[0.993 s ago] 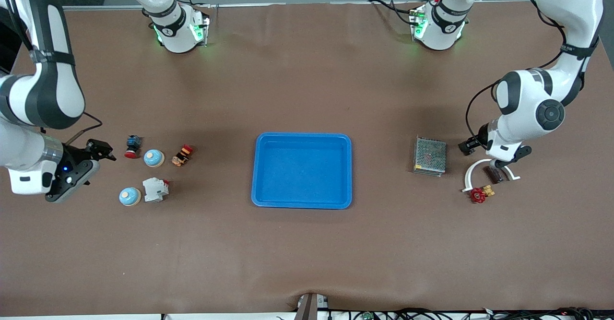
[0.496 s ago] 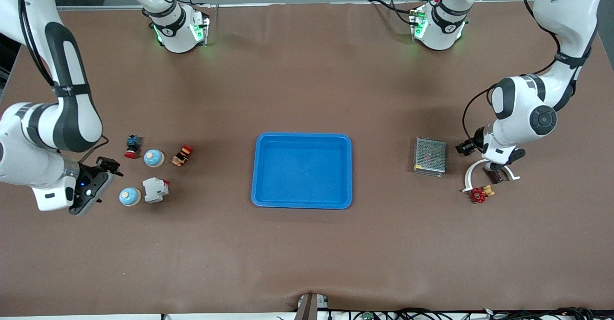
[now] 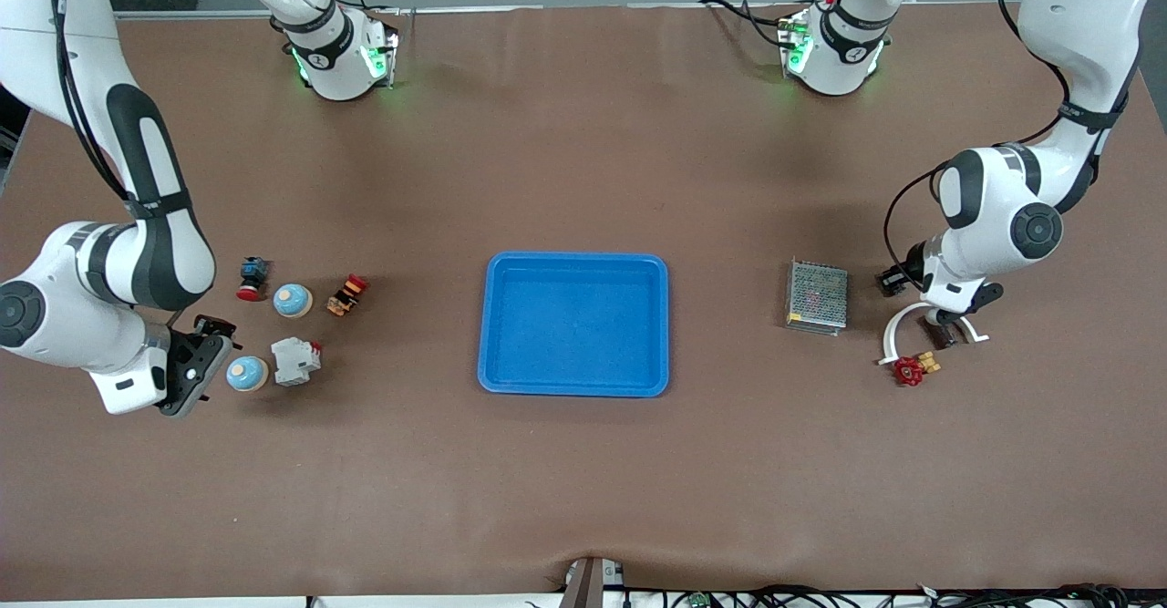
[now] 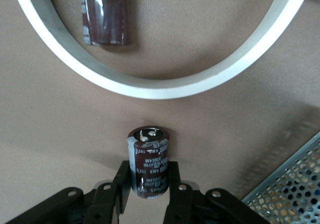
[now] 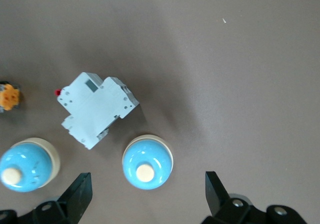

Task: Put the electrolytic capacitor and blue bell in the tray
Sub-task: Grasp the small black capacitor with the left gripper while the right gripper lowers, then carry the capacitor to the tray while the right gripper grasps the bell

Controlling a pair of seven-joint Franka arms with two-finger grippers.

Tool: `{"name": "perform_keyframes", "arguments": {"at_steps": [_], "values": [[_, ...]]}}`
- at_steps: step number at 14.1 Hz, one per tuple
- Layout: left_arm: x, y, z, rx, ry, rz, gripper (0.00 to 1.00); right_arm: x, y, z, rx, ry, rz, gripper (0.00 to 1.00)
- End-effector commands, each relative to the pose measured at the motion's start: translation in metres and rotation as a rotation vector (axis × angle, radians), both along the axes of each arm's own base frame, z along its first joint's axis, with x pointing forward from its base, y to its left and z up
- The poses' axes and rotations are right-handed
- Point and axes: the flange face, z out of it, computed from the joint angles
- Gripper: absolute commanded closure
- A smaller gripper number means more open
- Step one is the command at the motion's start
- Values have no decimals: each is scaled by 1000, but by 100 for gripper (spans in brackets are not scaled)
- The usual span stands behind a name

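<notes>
A dark brown electrolytic capacitor (image 4: 149,154) stands upright just outside a white ring, and my left gripper (image 4: 149,170) is shut on it, one finger on each side. In the front view that left gripper (image 3: 944,321) is low at the left arm's end of the table. Two blue bells sit at the right arm's end. My right gripper (image 5: 147,186) hangs open over the one nearer the front camera (image 5: 147,162), a finger on either side of it and apart from it. In the front view this right gripper (image 3: 202,364) is beside that bell (image 3: 246,373). The blue tray (image 3: 574,324) lies mid-table, holding nothing.
The second bell (image 3: 293,300) sits between a red push button (image 3: 251,278) and an orange switch (image 3: 347,294). A white breaker (image 3: 294,360) is beside the nearer bell. By the left hand are a grey mesh box (image 3: 818,296), the white ring (image 3: 912,321), a red-and-yellow part (image 3: 914,368) and another capacitor (image 4: 106,14).
My right arm has swung toward the front camera, from beside the red push button to the nearer blue bell. The left hand has barely shifted.
</notes>
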Motion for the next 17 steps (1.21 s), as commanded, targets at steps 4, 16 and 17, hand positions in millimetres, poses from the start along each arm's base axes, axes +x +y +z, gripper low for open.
{"name": "perform_keyframes", "arguments": {"at_steps": [4,16,17], "values": [[29,-10,46,24,-12,-35,100,3,-12,-26,1,-5,53,0],[55,-231,107,43,-69,-72,100,-19,-20,-68,13,16,64,0],[49,-257,105,40,-67,-77,100,-20,-20,-70,13,16,64,0]]}}
